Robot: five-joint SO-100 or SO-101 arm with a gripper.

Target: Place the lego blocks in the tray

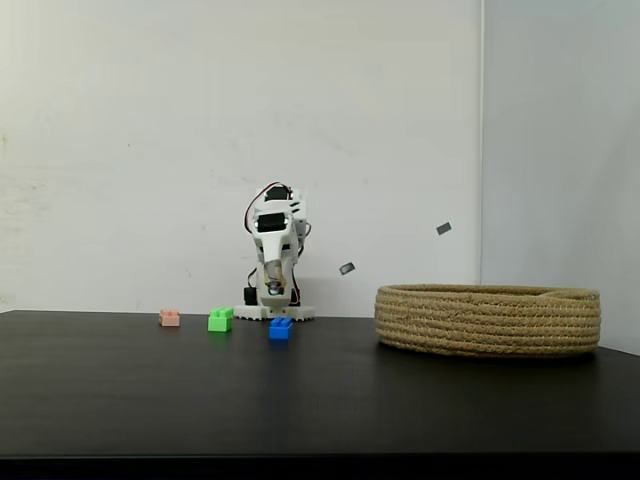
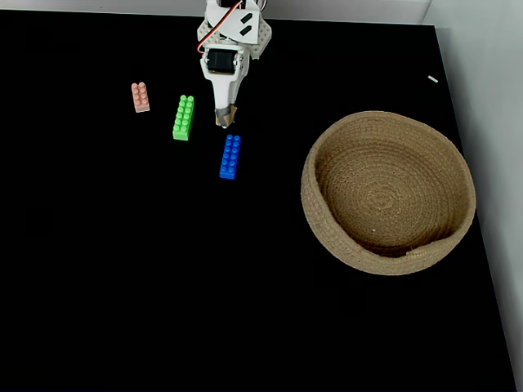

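The jaws (image 2: 223, 121) of the white arm point down at the black worktop (image 2: 122, 286), their tips drawn together and holding nothing. Just beyond the tips, in the view from above, lies the small blue studded plastic brick (image 2: 230, 156). The bright green brick (image 2: 183, 118) lies beside the jaws on the left, and the pale pink brick (image 2: 140, 96) further left of the blue one. Well right of the blue brick sits the wide, shallow round basket of coiled tan rope (image 2: 327, 237).
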